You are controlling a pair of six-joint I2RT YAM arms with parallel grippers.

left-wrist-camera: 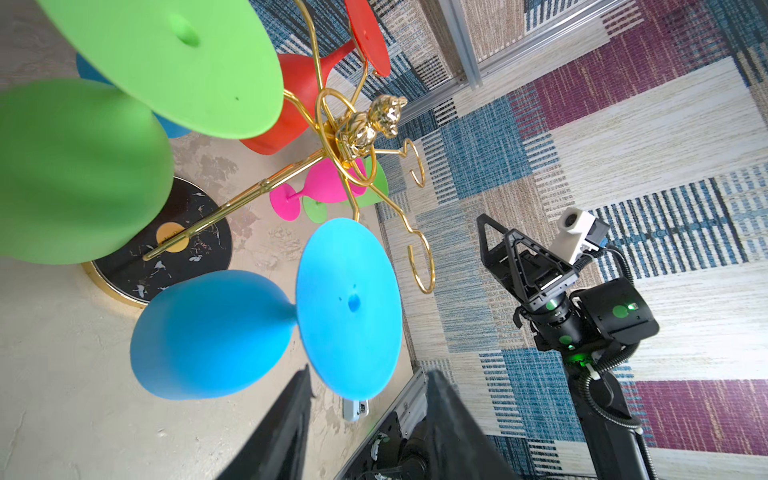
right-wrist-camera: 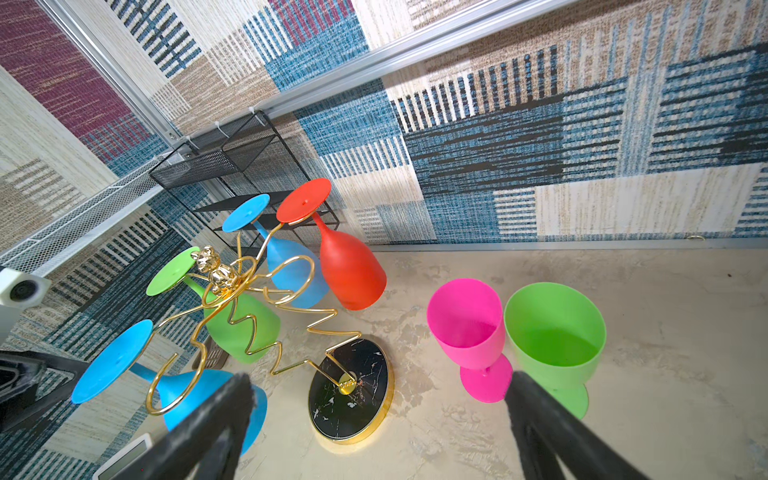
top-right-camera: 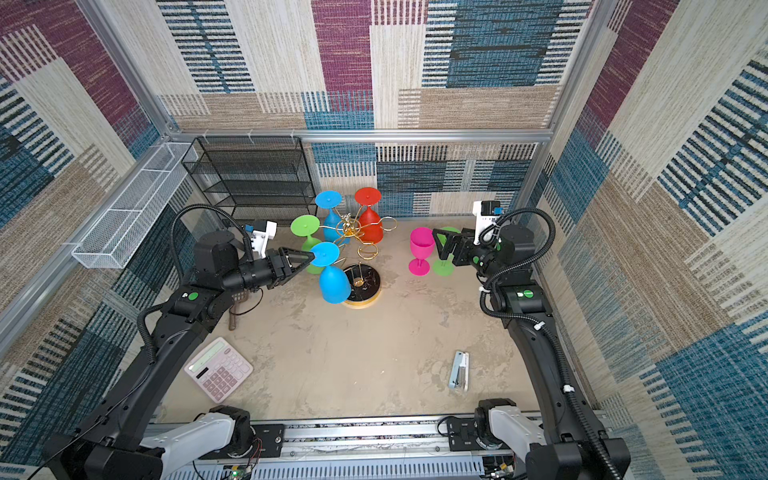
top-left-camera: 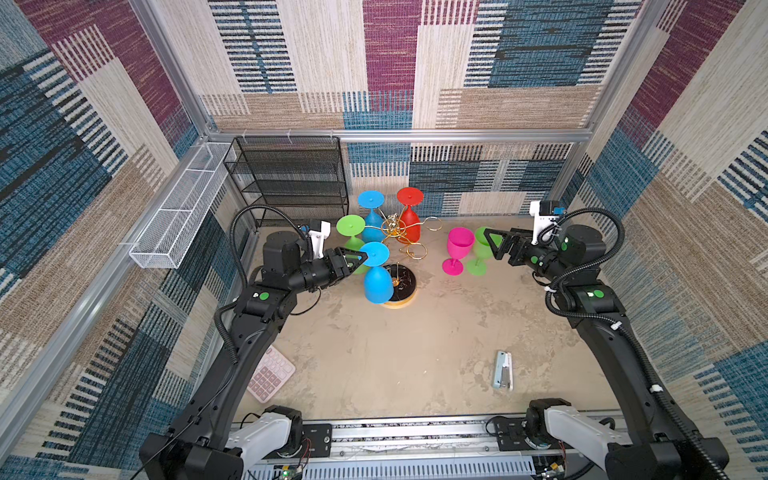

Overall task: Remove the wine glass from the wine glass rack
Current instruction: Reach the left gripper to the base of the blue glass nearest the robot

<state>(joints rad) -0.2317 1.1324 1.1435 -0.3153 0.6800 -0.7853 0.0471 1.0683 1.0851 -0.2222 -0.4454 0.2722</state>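
Grasp step: your left gripper (top-left-camera: 361, 259) stood part-open astride the foot of the blue wine glass (top-left-camera: 378, 284), which hung on the wine glass rack (top-left-camera: 392, 228); right gripper (top-left-camera: 494, 245) gaped empty. Next required, by my judgement: clamp, then slide off.

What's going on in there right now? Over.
Left gripper open, at foot of near blue glass. Right gripper open, empty. Glass not yet off the rack. Hanging green glass close beside left gripper.

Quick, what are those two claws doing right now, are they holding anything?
Left gripper: open, jaws flanking the foot of the blue glass, not gripping it.
Right gripper: open, holding nothing.
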